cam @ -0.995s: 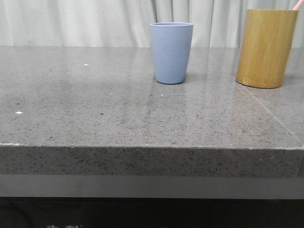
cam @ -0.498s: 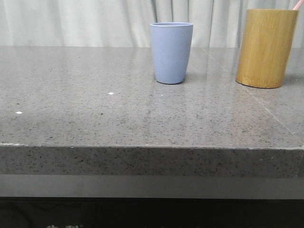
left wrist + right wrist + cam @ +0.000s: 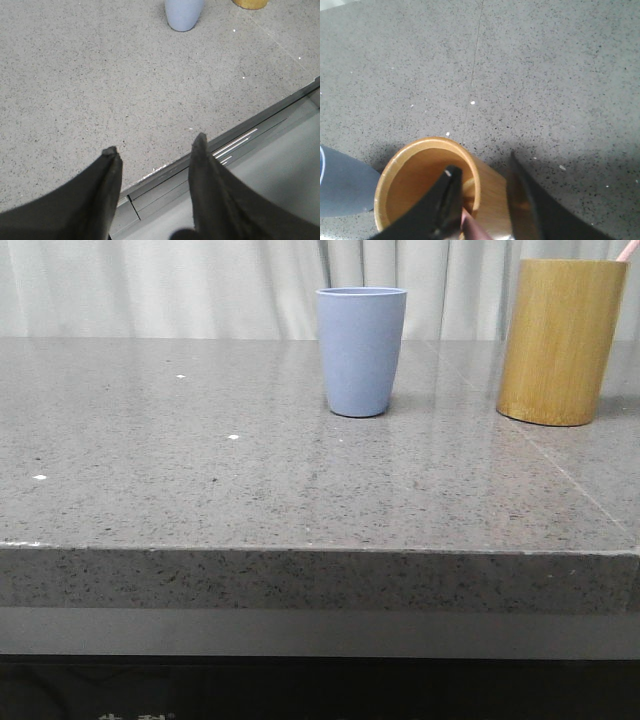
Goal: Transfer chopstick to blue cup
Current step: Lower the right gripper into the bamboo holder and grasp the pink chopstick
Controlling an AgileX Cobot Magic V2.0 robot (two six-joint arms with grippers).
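The blue cup (image 3: 361, 352) stands upright at the back middle of the grey stone table. Right of it stands the bamboo cylinder (image 3: 560, 342), with a pink chopstick end (image 3: 626, 250) sticking out above its rim. Neither gripper shows in the front view. My right gripper (image 3: 482, 167) is open just above the bamboo cylinder (image 3: 427, 185); one finger is over its inside, the other outside its wall. A pink chopstick (image 3: 472, 227) lies between the fingers, against the inner one. My left gripper (image 3: 155, 145) is open and empty over the table's front edge, far from the blue cup (image 3: 184, 14).
The table's front edge (image 3: 320, 550) runs across the front view, with a metal rail (image 3: 235, 145) below it. White curtains (image 3: 150, 285) hang behind the table. The blue cup's side (image 3: 340, 190) shows beside the bamboo cylinder in the right wrist view.
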